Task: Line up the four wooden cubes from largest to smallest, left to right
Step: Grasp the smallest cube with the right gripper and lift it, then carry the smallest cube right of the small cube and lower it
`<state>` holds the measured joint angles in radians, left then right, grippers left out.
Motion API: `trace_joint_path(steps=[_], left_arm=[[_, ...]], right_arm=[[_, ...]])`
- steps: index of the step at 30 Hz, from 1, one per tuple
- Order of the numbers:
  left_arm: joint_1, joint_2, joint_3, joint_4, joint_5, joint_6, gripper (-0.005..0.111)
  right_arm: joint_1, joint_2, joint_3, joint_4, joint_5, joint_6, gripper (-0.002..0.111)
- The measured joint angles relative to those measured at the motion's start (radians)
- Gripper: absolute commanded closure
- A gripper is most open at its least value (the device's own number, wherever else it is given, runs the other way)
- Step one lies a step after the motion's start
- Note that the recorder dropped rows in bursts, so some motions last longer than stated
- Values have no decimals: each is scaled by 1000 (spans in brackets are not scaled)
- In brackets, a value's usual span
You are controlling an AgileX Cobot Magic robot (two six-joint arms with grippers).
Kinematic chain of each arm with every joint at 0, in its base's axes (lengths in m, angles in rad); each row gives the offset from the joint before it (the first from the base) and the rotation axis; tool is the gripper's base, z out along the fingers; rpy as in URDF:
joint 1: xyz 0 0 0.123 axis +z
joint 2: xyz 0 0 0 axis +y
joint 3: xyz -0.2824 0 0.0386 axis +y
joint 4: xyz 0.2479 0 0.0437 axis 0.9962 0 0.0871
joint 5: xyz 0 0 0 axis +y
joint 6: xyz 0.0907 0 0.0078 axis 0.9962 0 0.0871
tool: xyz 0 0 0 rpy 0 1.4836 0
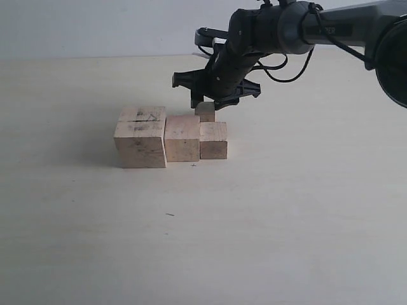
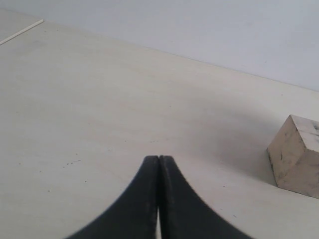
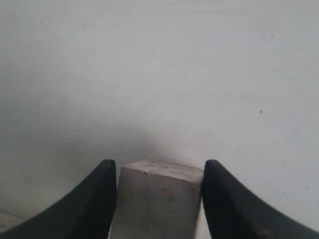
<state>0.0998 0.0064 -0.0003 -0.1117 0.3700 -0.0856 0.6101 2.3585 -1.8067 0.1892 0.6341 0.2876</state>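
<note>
Three wooden cubes stand touching in a row on the table: the largest cube (image 1: 140,141) with dark scribbles on top at the left, a medium cube (image 1: 182,138) beside it, and a smaller cube (image 1: 213,140) at the right. The smallest cube (image 1: 206,112) (image 3: 157,199) sits just behind the third one, between the fingers of my right gripper (image 1: 205,104) (image 3: 158,167), which is closing on it. Whether it rests on the table is hidden. My left gripper (image 2: 159,158) is shut and holds nothing; the largest cube (image 2: 296,154) shows off to its side.
The pale table (image 1: 286,210) spreads wide around the row. The right arm (image 1: 299,28) reaches in from the upper right above the cubes. A thin white line (image 2: 22,31) marks the table far from the left gripper.
</note>
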Motion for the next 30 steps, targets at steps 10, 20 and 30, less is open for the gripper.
trace_joint_path(steps=[10,20,30], left_arm=[[0,0,0,0,0,0,107],[0,0,0,0,0,0,107],[0,0,0,0,0,0,107]], right_arm=[[0,3,-4,-6,0,0,95],[2,-92,-4,-183,21,0,108],[-107,-179,-4,-195,215,-47,108]])
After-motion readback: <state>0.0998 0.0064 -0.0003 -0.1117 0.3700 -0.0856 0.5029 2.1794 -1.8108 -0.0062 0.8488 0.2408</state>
